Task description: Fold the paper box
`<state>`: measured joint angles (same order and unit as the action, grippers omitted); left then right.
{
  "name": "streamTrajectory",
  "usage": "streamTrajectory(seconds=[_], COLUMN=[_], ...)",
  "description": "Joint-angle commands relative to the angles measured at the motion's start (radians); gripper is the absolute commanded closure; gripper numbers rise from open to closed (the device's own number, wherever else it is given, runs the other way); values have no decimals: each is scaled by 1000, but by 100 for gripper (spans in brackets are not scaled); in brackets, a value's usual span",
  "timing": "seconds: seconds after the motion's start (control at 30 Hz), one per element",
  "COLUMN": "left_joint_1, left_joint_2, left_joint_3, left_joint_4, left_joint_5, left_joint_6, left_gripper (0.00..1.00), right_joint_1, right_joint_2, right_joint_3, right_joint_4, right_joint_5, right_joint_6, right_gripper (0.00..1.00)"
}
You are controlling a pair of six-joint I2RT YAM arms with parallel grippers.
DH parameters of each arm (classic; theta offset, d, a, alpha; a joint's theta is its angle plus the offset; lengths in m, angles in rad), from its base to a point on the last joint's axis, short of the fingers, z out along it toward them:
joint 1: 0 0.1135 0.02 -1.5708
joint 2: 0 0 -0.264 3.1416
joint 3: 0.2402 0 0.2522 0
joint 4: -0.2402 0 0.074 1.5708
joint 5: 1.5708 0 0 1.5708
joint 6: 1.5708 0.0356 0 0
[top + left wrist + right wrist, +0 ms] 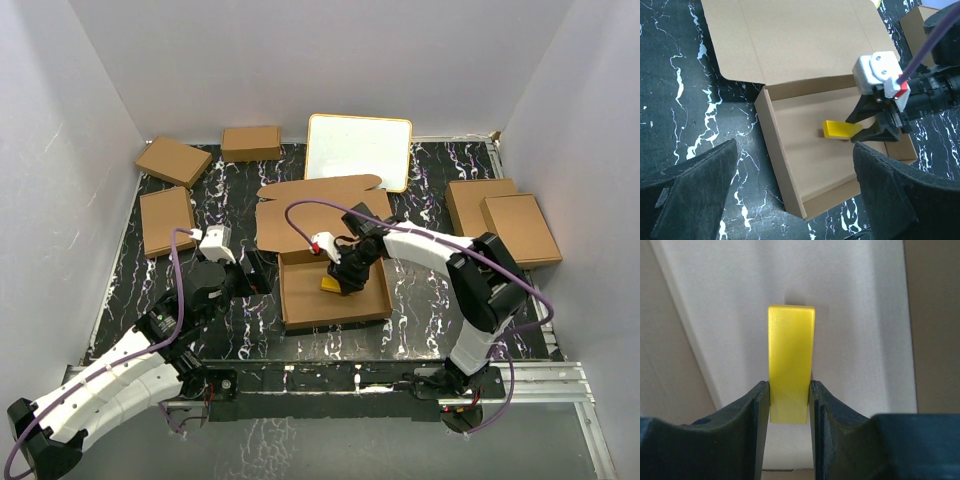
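Note:
The paper box (305, 305) stands as an open tray in the middle of the table, its lid flap (320, 212) lying flat behind it. My right gripper (340, 278) reaches down into the tray, shut on a yellow block (332, 285). In the right wrist view the yellow block (790, 350) sits pinched between both fingers of the right gripper (788, 390), over the pale box floor. My left gripper (795, 145) is open in the air just left of the tray, touching nothing. From there I see the yellow block (840, 130) and the right gripper (875, 131).
Small folded brown boxes lie at the back left (173, 160), back middle (250, 143), left (167, 220) and right (522, 228). A white board with a tan frame (358, 150) leans at the back. White walls enclose the dark marbled table (240, 330).

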<state>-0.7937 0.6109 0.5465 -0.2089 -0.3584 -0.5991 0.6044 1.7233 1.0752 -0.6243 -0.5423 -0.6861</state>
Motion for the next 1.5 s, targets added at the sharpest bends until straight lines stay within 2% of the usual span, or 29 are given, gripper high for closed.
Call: streamTrajectory(seconds=[0.0,0.03,0.2,0.37,0.53,0.7,1.0,1.23,1.3,1.47], left_joint_1=[5,5,5,5,5,5,5,20,47,205], left_joint_2=[-11,-17,-32,-5,9,-1,43,149,197,296], left_joint_3=[18,12,-3,23,48,70,130,216,255,335], left_joint_4=[19,19,33,38,37,32,62,138,135,126], left_joint_5=[-13,-15,-25,-18,-6,-5,25,101,144,322], left_joint_6=[-1,-3,1,11,12,26,93,165,178,171], left_gripper=[3,3,3,3,3,3,3,3,3,3], right_joint_1=[23,29,35,32,-4,-86,-359,-543,-562,-616], right_joint_2=[47,57,45,-23,-75,-171,-386,-498,-513,-511], right_joint_3=[87,98,118,93,93,96,44,-23,-28,-5], right_joint_4=[16,7,-26,-35,-52,-80,-55,69,95,129], right_joint_5=[92,101,127,108,53,-73,-337,-422,-407,-394], right_joint_6=[48,53,62,44,36,14,-16,77,105,189], right_gripper=[78,75,45,30,25,23,23,15,14,1])
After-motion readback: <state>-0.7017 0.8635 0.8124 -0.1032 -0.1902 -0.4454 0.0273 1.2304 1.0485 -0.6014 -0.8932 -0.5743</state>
